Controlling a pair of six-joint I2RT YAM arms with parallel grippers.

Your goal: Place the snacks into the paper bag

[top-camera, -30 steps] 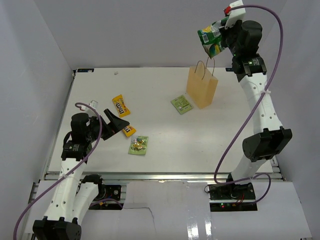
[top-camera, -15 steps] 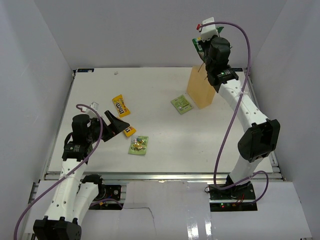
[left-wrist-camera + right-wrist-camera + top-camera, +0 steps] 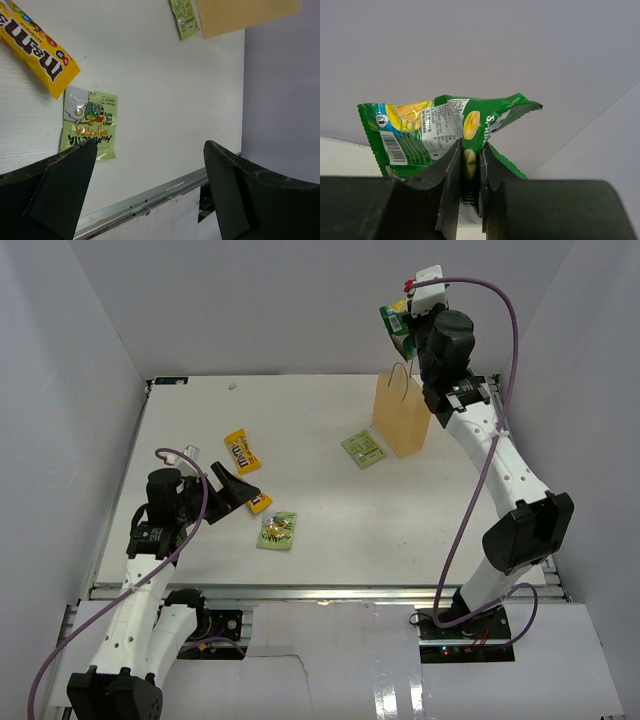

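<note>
Since a second ago your right arm has moved only a little, keeping the green chip bag (image 3: pixel 394 322) high over the paper bag (image 3: pixel 403 420); your left arm has not shifted.

You are on the carry step for the first packet, with nothing judged to be inside yet. The right tool (image 3: pixel 470 165) is clamped on the chip bag's side, so the packet sticks out beyond the fingers. The paper bag is upright toward the far-right part of the desk (image 3: pixel 400 520), handles up.

Next you need to line the packet up over the mouth, lower it between the handles, then let go. The mouth looks narrow, so a crooked entry could tip the bag.

Your right arm is stretched tall, elbow raised, wrist angled toward the far wall. Your left arm sits low by the near-left edge, its left tool (image 3: pixel 235 490) spread wide and holding nothing. It hovers near one yellow candy pack (image 3: pixel 258 502) and a light-green pack (image 3: pixel 277 530). Another yellow pack (image 3: pixel 241 450) and the second light-green pack (image 3: pixel 364 448), just left of the paper bag, also wait.
</note>
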